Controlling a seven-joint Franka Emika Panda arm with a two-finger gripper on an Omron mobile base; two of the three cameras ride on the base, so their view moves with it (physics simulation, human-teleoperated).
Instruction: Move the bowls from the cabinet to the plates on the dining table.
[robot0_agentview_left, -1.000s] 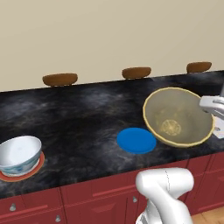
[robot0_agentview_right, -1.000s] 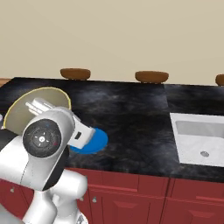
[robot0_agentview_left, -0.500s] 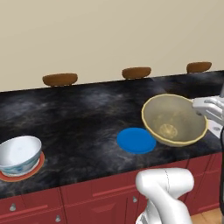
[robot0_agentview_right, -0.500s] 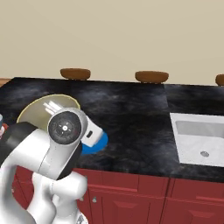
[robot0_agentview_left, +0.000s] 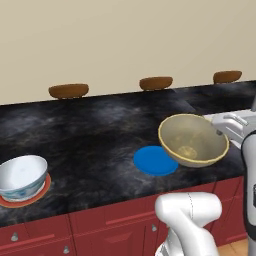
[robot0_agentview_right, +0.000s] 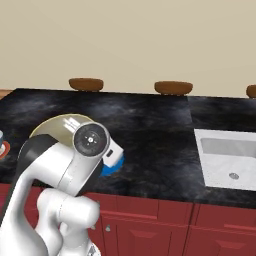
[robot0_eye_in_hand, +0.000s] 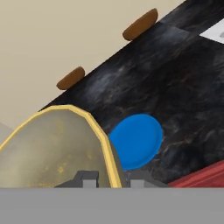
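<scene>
1. Gripping the olive-tan bowl (robot0_agentview_left: 194, 140) by its rim: hand (robot0_eye_in_hand: 113, 177) is clamped on it, one finger inside the rim, one outside.
2. Bowl hangs tilted above the surface (robot0_agentview_left: 100, 130), mouth facing up and toward the front edge, just right of the blue plate (robot0_agentview_left: 156, 160) and overlapping its right edge in the left base view.
3. Blue plate lies flat near the front edge, about mid-length, with nothing resting on it.
4. White patterned bowl (robot0_agentview_left: 21, 177) sits upright on the orange-red plate (robot0_agentview_left: 25, 198) at the front-left corner, well apart from the blue plate.
5. Brown stools (robot0_agentview_left: 69, 90) line the far edge.
6. Sink (robot0_agentview_right: 230, 157) is set into the surface at its right end.
</scene>
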